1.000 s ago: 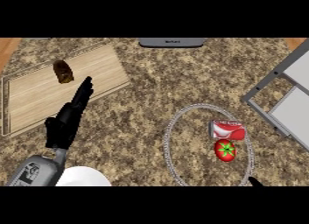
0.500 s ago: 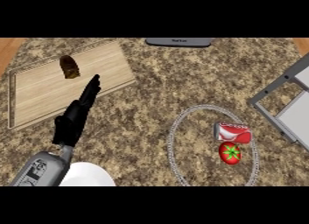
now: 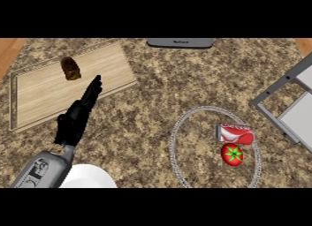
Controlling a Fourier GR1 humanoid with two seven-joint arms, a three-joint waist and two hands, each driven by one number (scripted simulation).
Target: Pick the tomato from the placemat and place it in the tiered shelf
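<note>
my left robot hand (image 3: 77,117), fingers straight and empty, has drifted right over the pale wooden cutting board's (image 3: 44,90) edge, nowhere nearer the round red tomato (image 3: 232,155) lying beside a red can (image 3: 236,133) on the grey-rimmed round placemat (image 3: 177,145), grey tiered shelf (image 3: 295,103) unfilled.
</note>
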